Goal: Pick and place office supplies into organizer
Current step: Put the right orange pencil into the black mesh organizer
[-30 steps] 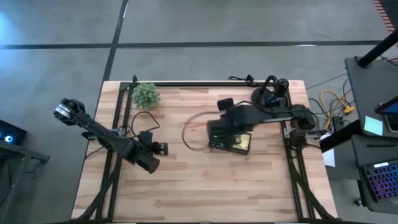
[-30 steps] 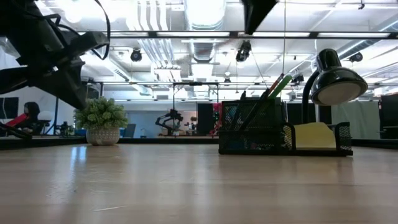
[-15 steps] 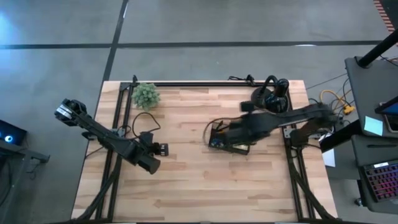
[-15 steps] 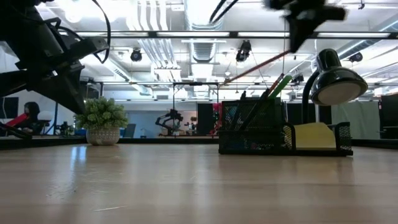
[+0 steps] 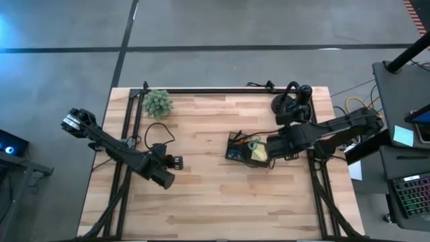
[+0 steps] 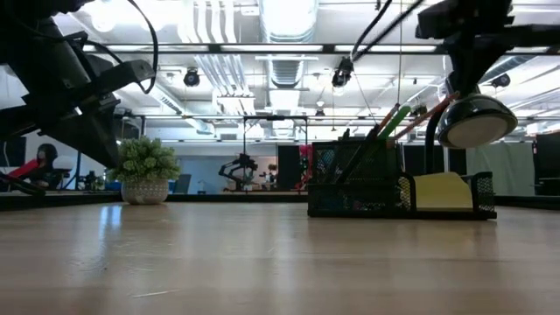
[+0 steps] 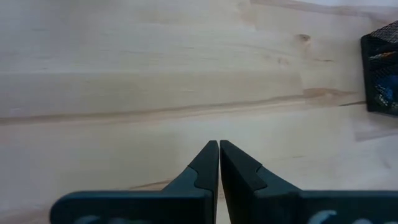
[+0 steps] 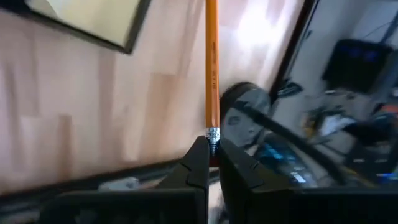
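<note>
Pale wood tabletop (image 5: pixel 215 195) is carrying the black mesh organizer (image 5: pixel 247 150) near its right-rear area, w/ scissors, pens & yellow sticky pad already sitting inside; right gripper (image 8: pixel 212 151) is hovering just beside the organizer's right end, pinching an orange pencil (image 8: pixel 211 68) by its ferrule end; left gripper (image 7: pixel 219 163) is waiting pressed together, holding nothing, over bare wood at left. Judgement: tip should be lining up over the pen compartment before letting go; going slow to avoid nudging the black desk lamp (image 6: pixel 472 118) nearby.
</note>
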